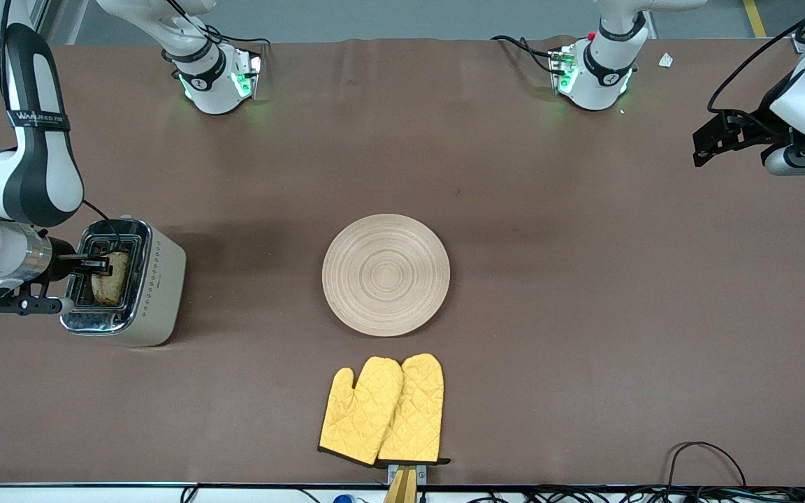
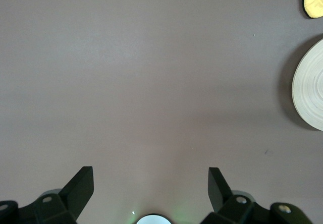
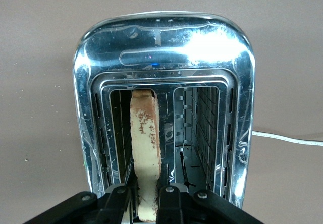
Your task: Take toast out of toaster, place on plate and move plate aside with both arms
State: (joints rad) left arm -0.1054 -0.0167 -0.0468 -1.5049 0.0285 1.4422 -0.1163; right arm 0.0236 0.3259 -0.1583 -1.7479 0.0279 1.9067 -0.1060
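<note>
Over at the right arm's end of the brown desk (image 1: 514, 175) stands the small cream-sided toaster with the shiny chrome top (image 1: 154, 286), and the right gripper (image 3: 146, 204) has reached down over one of its two slots, its black fingers (image 3: 118, 201) pressed against either face of the light brown, speckled slice of toast (image 3: 145, 148), gripping it near one end. The toast is upright on edge in the slot, its crust poking above the chrome; its long axis runs along the slot, pointing toward the front camera at one end and the arms' bases at the other. The hold looks narrow and off-centre to me, so on the lift the slice could swing, catch on the wire guides inside the slot, or crumble and drop back in; a snag might also drag the light toaster along. Toward the middle of the desk from the toaster lies the round pale wooden plate with ring grooves (image 1: 386, 274), bare, with a pair of yellow quilted oven mitts (image 1: 383, 411) nearer the front camera. Farthest from the toaster, the left gripper (image 2: 151, 186) waits above bare desk, fingers spread wide, holding nothing.
</note>
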